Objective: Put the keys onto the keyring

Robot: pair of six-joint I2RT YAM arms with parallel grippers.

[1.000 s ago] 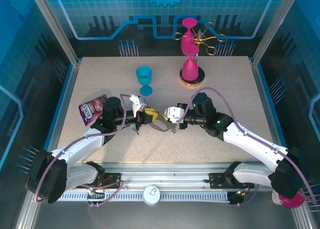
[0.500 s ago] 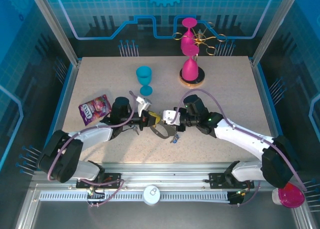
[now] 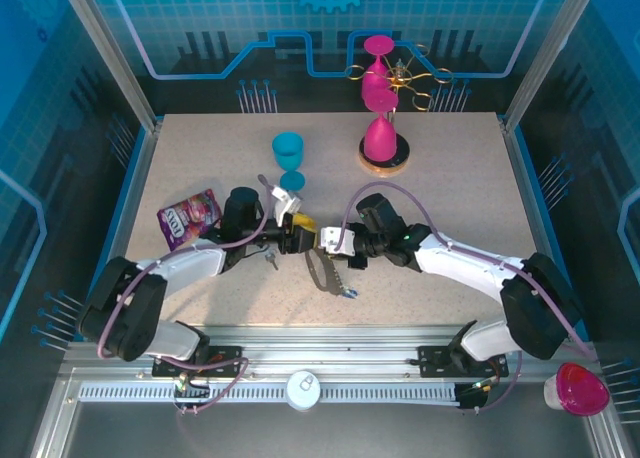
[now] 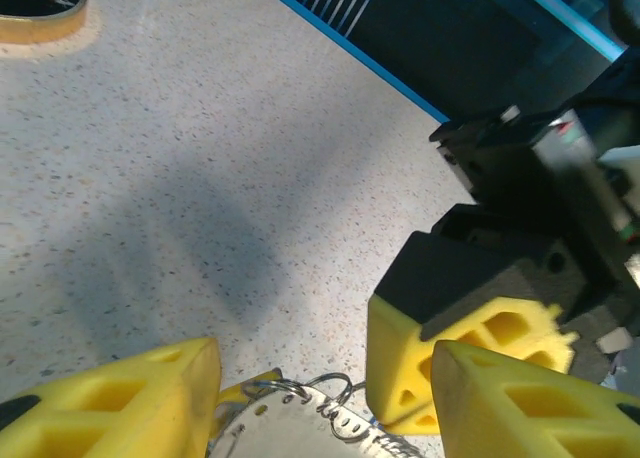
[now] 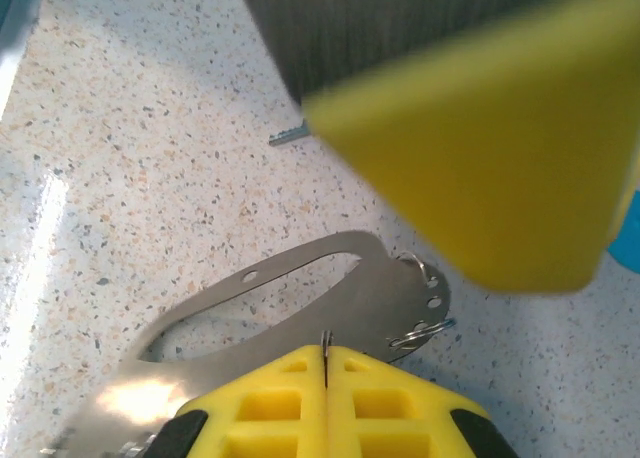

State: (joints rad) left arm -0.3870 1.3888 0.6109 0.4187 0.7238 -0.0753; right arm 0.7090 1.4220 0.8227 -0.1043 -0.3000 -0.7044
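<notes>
- Between the two hands, low over the desk, sits the keyring. Its grey oval strap trails from the right hand back toward the arm bases.
- The right hand is clenched on the keyring. Its yellow fingers are pressed flat together, with the strap looping out just past their tips.
- The left hand is released, its yellow fingers standing well apart.
- The keyring's small wire ring and the strap's end lie in the gap between the left fingers. Whether they touch either finger cannot be told.
- The hands meet tip to tip, with the right hand's fingertips just beside one left finger.
- A small silvery key lies flat on the desk just behind the left hand, apart from the keyring.
- At the strap's end farthest from the right hand sits a small blue piece, too small to make out.
- A blue goblet stands upright beyond the left hand.
- A purple snack packet lies out past the left hand's wrist.
</notes>
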